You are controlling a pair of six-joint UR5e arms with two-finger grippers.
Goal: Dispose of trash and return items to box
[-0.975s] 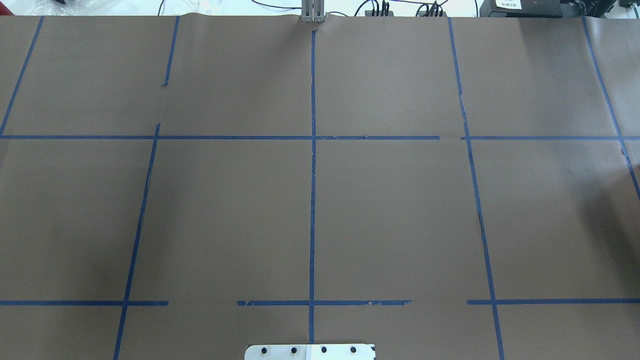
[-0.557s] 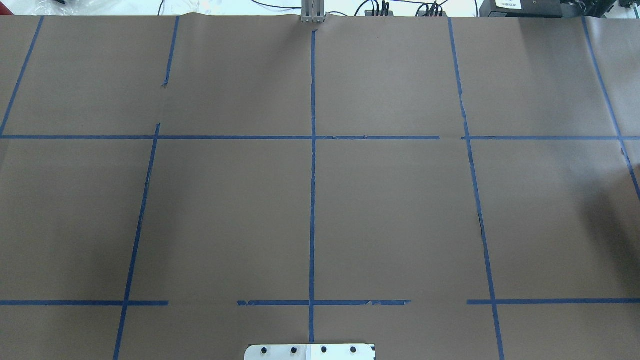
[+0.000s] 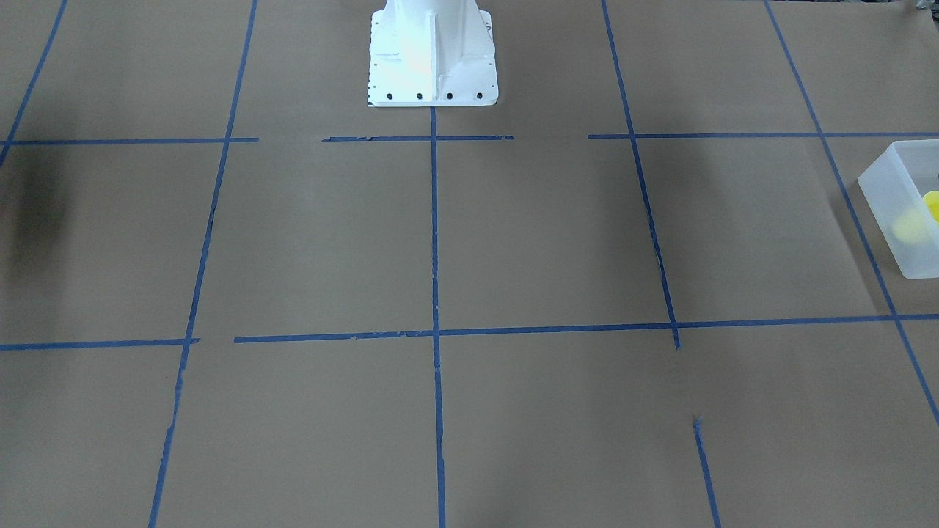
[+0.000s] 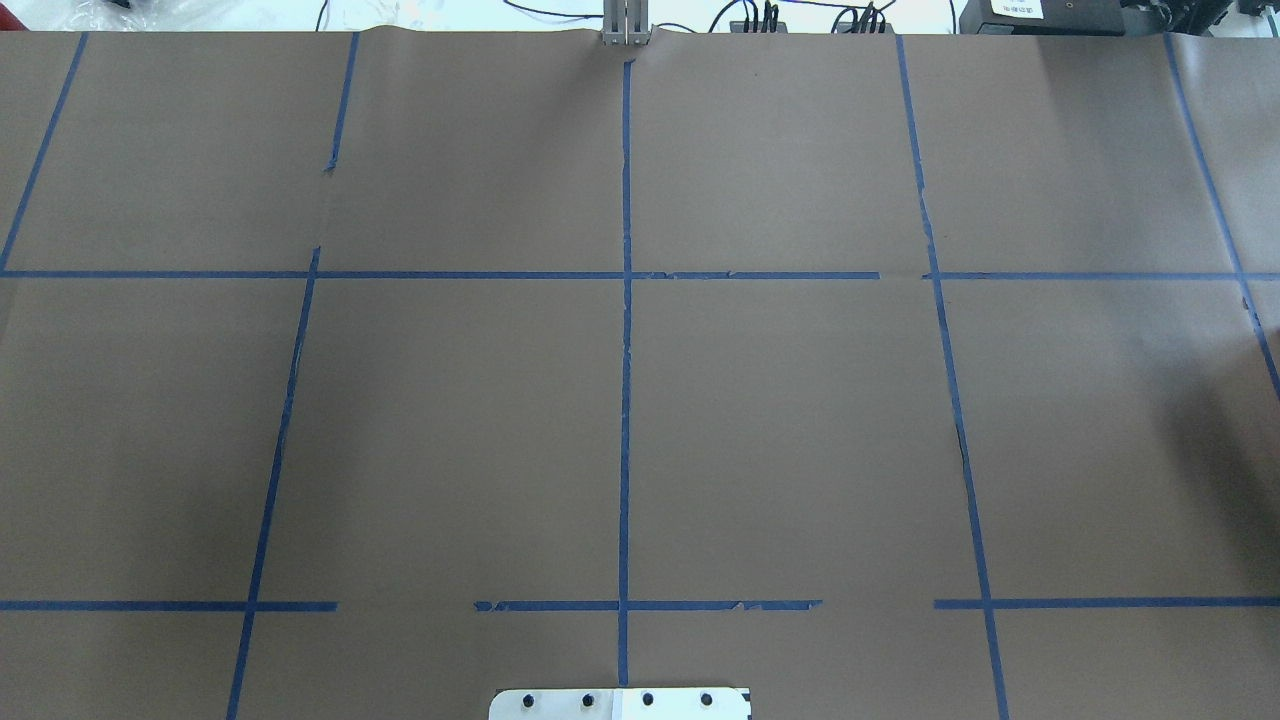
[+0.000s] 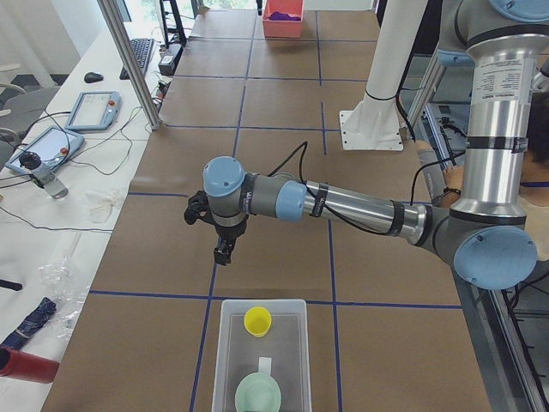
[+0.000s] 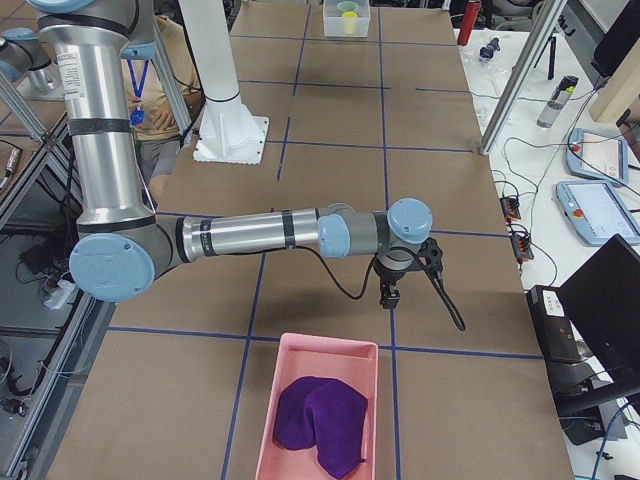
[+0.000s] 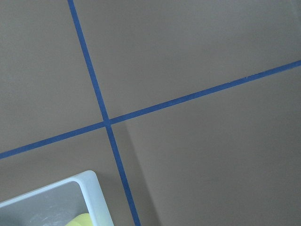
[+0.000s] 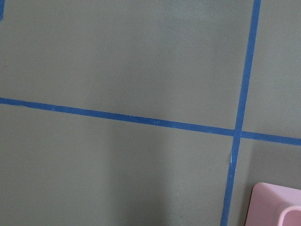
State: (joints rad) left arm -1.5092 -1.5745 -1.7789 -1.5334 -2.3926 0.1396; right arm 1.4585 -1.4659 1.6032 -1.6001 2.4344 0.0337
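Observation:
The frosted white box (image 5: 292,360) stands at the table's left end and holds the yellow cup (image 5: 257,321). The box also shows at the right edge of the front view (image 3: 891,191), with the cup (image 3: 932,205) inside. Its corner (image 7: 96,197) shows in the left wrist view. My left gripper (image 5: 223,253) hangs above the table a little short of the box; I cannot tell whether it is open or shut. My right gripper (image 6: 388,295) hangs above the table near a pink bin (image 6: 270,440); I cannot tell its state either. Neither gripper shows in the overhead or wrist views.
A pale green item (image 5: 260,396) also lies in the box. The pink bin at the right end holds a purple cloth (image 6: 325,420); its corner (image 8: 277,202) shows in the right wrist view. The white robot base (image 3: 433,59) stands at the near middle. Blue tape lines grid the brown table (image 4: 450,420).

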